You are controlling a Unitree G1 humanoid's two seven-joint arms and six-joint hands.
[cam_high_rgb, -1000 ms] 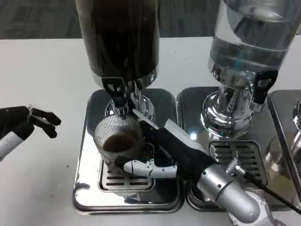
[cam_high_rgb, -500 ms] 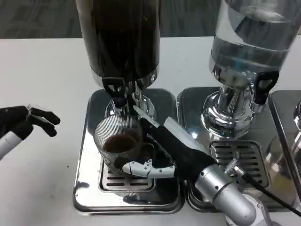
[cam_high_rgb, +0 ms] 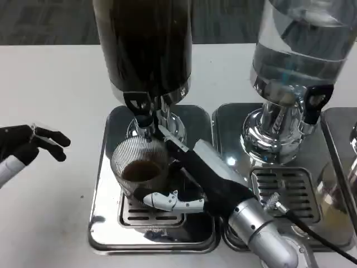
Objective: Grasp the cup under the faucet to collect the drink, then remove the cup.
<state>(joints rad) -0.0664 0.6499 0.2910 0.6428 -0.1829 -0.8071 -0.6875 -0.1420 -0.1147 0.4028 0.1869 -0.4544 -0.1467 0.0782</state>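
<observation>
A clear ribbed cup (cam_high_rgb: 139,164) with dark drink in its bottom stands on the drip grate, right under the black faucet (cam_high_rgb: 140,107) of the dark-drink dispenser (cam_high_rgb: 144,47). My right hand (cam_high_rgb: 192,178) is closing on the cup from its right side, fingers reaching around its front and back. My left hand (cam_high_rgb: 28,144) hovers over the white table at the far left, well apart from the cup, fingers loosely curled and holding nothing.
The shiny metal drip tray (cam_high_rgb: 106,184) lies under the cup. A second dispenser with clear liquid (cam_high_rgb: 295,50) stands on its own tray (cam_high_rgb: 290,190) to the right. A third tray's edge (cam_high_rgb: 340,167) shows at the far right.
The picture has shifted slightly, so the camera moved. My right hand and the cup stay in place under the faucet; the left hand has barely moved.
</observation>
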